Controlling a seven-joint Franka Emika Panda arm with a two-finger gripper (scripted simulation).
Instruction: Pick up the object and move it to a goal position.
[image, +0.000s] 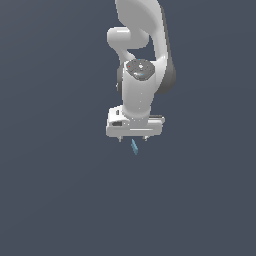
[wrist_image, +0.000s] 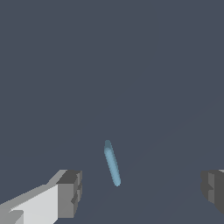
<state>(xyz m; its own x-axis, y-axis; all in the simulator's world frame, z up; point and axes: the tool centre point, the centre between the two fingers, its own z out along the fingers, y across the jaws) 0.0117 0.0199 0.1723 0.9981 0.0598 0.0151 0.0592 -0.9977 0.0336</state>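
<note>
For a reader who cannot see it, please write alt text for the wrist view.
A thin light-blue sliver lies on a plain dark grey surface, in the gap between the two grey fingertips of the open gripper. Neither fingertip touches it.

— What does the arm (image: 142, 35) look like?

— Smooth, glossy white shells with rounded, bulging joints, and darker grey bands along the shaded side. One joint ends in a flat dark grey cap (image: 139, 69) with small red and light marks on it (too small to read).

— And the gripper (image: 132, 139)?

— A boxy white hand body with dark slots on its face. In the wrist view the fingers (wrist_image: 41, 202) are white bars ending in blocky grey pads (wrist_image: 70, 192).
</note>
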